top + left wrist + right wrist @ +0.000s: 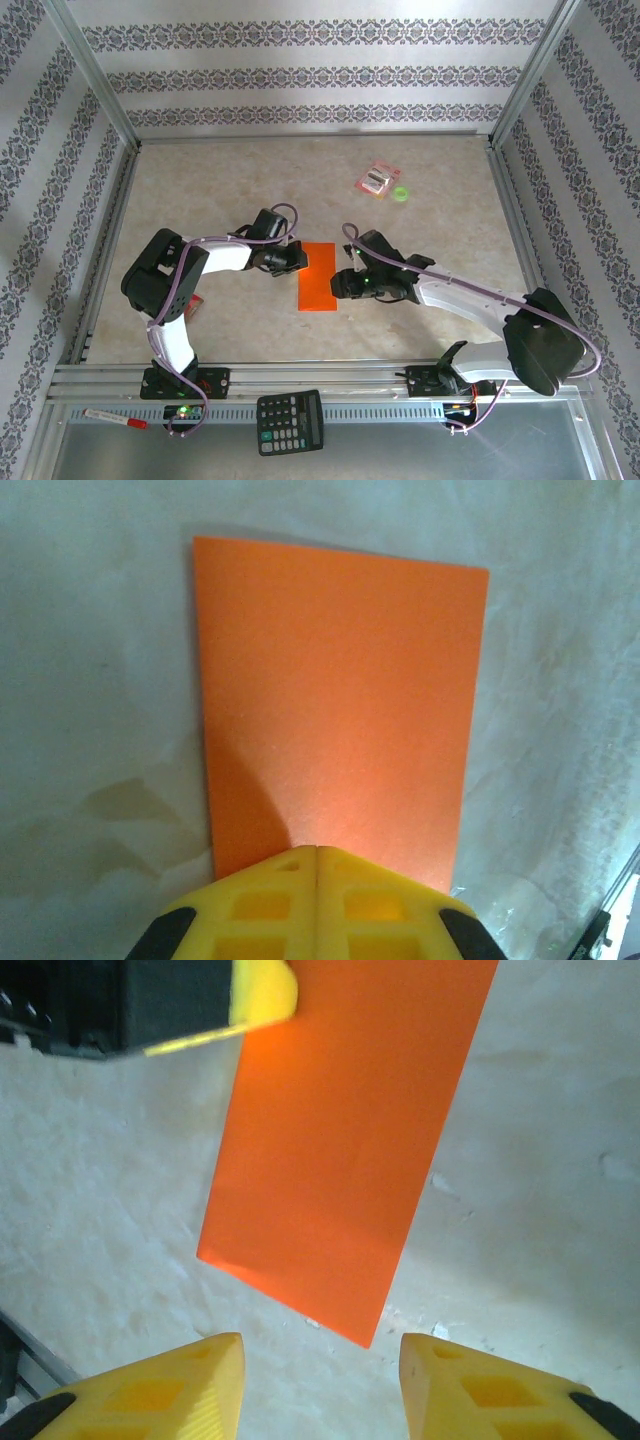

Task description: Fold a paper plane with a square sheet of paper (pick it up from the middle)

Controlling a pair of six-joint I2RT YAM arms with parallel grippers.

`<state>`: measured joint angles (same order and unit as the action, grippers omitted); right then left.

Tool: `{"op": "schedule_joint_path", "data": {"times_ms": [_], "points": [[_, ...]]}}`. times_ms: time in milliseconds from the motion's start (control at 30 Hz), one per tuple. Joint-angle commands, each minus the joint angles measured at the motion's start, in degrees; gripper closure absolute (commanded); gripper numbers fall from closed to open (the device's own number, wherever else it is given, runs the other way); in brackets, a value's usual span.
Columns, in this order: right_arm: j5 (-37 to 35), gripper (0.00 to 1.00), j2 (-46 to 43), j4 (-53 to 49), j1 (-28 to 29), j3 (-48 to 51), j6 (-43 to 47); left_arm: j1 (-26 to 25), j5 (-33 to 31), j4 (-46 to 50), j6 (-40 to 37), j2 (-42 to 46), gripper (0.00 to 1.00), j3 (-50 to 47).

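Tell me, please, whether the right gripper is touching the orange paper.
Apart. The right wrist view shows bare table between the right gripper, jaws open, and the paper.

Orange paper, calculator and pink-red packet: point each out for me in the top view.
orange paper (pixel 318 285), top external view, middle of its bare lower half.
calculator (pixel 290 422), top external view, centre of its keypad.
pink-red packet (pixel 377 180), top external view, centre of the packet.
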<state>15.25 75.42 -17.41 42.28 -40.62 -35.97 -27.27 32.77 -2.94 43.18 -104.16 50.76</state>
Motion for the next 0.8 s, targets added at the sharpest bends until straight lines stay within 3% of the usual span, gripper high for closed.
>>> {"op": "schedule_joint_path", "data": {"times_ms": [0,133,300,467,767], "points": [[-3.1,0.54,0.5,0.4,1.6,1.3,-2.9,-0.5,1.9,-2.9,2.9,4.7,0.94,-0.9],[-5.4,0.52,0.3,1.8,3.0,2.2,-4.3,-1.1,2.2,-2.7,4.0,8.7,0.89,-4.4],[-6.2,0.61,2.2,6.7,4.5,3.3,-7.9,-1.3,3.3,-3.1,4.1,7.6,1.00,-7.2],[-6.4,0.74,4.3,10.1,5.3,4.1,-10.0,-1.5,4.7,-3.8,3.7,5.3,1.00,-7.6],[-6.1,0.83,8.1,11.9,6.5,4.2,-11.5,-1.5,1.7,-0.1,0.1,3.5,1.00,-8.2]]}}
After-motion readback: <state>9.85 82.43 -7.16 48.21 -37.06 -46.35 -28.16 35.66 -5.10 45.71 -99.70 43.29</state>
